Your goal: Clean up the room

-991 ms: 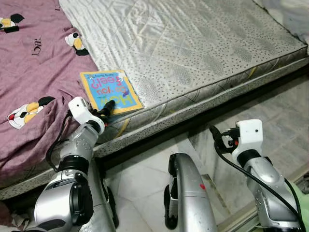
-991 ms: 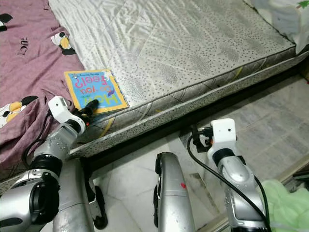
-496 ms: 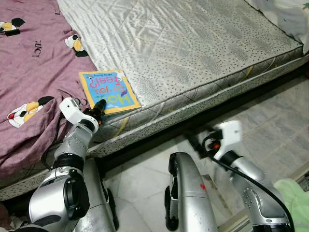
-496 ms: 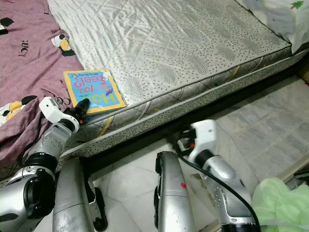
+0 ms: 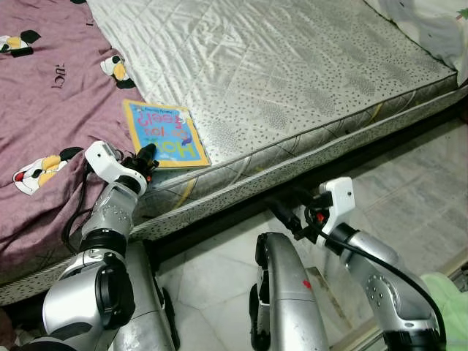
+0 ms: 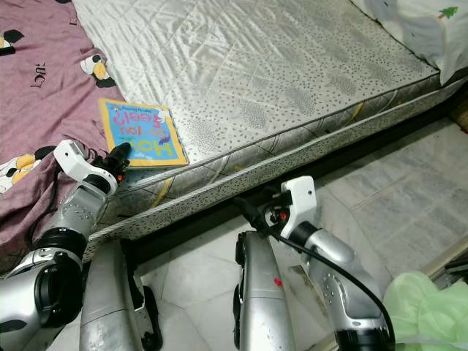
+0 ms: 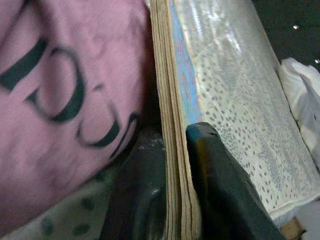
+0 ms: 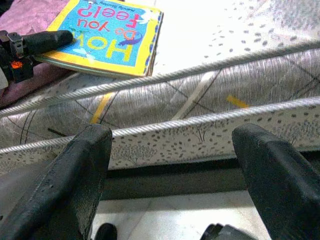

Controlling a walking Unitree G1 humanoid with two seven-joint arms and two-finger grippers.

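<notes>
A blue and yellow children's book (image 5: 165, 134) lies on the grey mattress (image 5: 292, 66) beside a purple blanket. My left gripper (image 5: 146, 156) is at the book's near corner, shut on it. In the left wrist view the page edges (image 7: 175, 125) sit clamped between the two black fingers (image 7: 215, 175). My right gripper (image 5: 287, 216) hangs low over the floor in front of the mattress side, open and holding nothing. The right wrist view looks between its spread fingers (image 8: 75, 175) at the mattress edge and the book (image 8: 107, 35).
The purple blanket (image 5: 44, 110) with cartoon prints covers the mattress's left part. A white pillow (image 6: 417, 22) lies at the far right. Pale tiled floor (image 5: 409, 190) runs along the bed. Something light green (image 6: 424, 307) sits at the bottom right.
My left gripper has taken hold of the book's near corner and the book has turned slightly. My right arm has swung left and lower, toward the mattress side.
</notes>
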